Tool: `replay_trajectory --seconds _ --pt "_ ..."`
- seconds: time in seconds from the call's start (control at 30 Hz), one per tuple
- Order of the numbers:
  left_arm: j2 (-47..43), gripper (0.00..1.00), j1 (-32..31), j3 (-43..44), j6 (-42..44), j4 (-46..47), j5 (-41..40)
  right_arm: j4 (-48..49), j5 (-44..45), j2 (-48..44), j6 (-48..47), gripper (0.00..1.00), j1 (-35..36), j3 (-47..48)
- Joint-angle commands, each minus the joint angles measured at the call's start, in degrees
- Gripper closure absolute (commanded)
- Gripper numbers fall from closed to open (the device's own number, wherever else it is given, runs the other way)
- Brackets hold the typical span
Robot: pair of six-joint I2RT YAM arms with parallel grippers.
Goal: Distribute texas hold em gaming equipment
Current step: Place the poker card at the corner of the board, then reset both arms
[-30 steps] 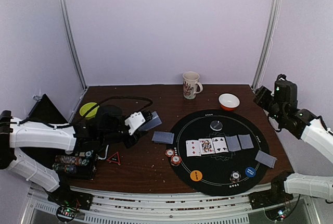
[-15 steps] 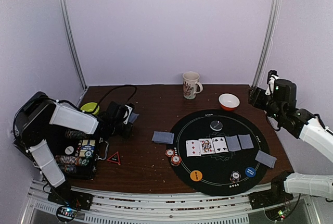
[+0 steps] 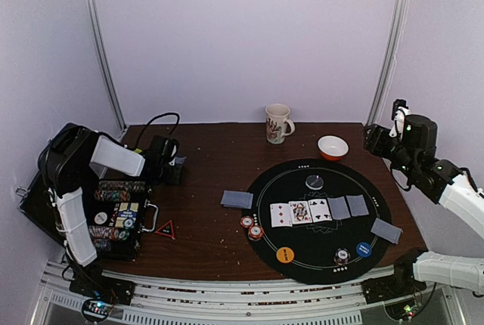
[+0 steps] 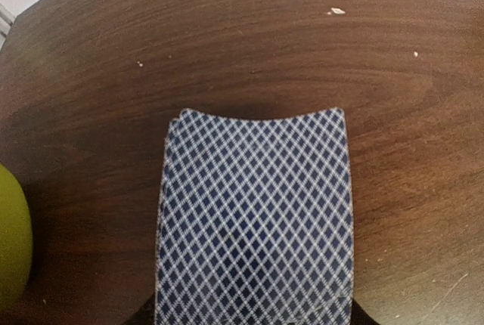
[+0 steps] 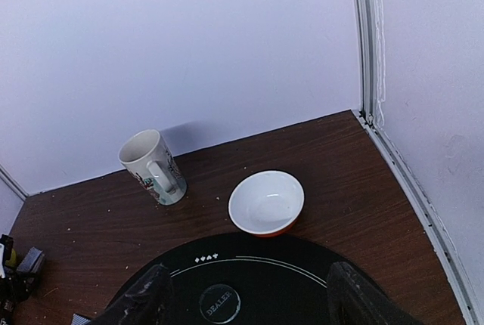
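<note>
My left gripper (image 3: pixel 171 166) sits at the table's back left, shut on a stack of blue diamond-backed playing cards (image 4: pixel 253 219). The stack bows between the jaws and hides the fingers. On the black round mat (image 3: pixel 378 193) lie three face-up cards (image 3: pixel 300 212), two face-down ones (image 3: pixel 347 206) and another (image 3: pixel 386 230). One more card (image 3: pixel 237 199) lies left of the mat. Striped chips (image 3: pixel 252 227), a single chip (image 3: pixel 342 255), the orange button (image 3: pixel 284 254), the blue button (image 3: pixel 364 249) and the clear dealer button (image 5: pixel 220 304) rest there too. My right gripper (image 5: pixel 249 302) hangs open and empty above the mat's far edge.
A patterned mug (image 5: pixel 153 168) and a white bowl with an orange outside (image 5: pixel 266 202) stand at the back. A small red triangle (image 3: pixel 165 228) lies by the open chip case (image 3: pixel 113 219) at front left. A yellow-green object (image 4: pixel 11 242) sits just left of the held cards.
My left arm has moved further back and left, carrying the cards toward the back-left corner. The right gripper has shifted slightly toward the back.
</note>
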Motion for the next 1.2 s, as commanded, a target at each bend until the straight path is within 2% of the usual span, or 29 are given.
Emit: replay_trajectory --seconds 0.0,0.3,0.5,0.77,0.87,1.0,1.07,1.17 --pt "1.41 0.42 -0.08 1.53 -1.37 -3.49 1.29 -0.53 0.37 -0.11 -0.71 0.28 0.35 1.08" --pt "2.0 0.19 0.78 1.21 -1.97 -4.57 2.44 -1.41 0.62 -0.96 -1.71 0.28 0.36 2.08" --pt "-1.11 0.02 0.74 0.64 -0.7 -4.07 4.24 -2.05 -0.15 -0.48 -1.83 0.23 0.34 2.08" --pt "-13.82 0.02 -2.41 -0.74 6.07 -2.52 3.67 -0.62 -1.64 1.2 -3.31 0.15 0.27 2.54" --pt "-21.02 0.02 -2.45 -3.76 5.93 2.7 5.29 0.88 -1.67 1.38 -4.67 0.13 0.11 2.0" --pt "-29.73 0.02 0.27 -8.36 3.55 9.19 2.48 7.57 0.07 0.65 -8.13 0.08 -1.16 -2.38" --pt "-32.36 0.02 2.97 -9.95 2.19 11.09 -2.15 13.27 0.83 0.28 -10.02 0.04 -2.63 -6.05" --pt "-34.62 0.02 6.65 -13.79 2.35 15.14 -15.82 23.43 1.38 0.3 -11.25 0.0 -5.51 -13.39"
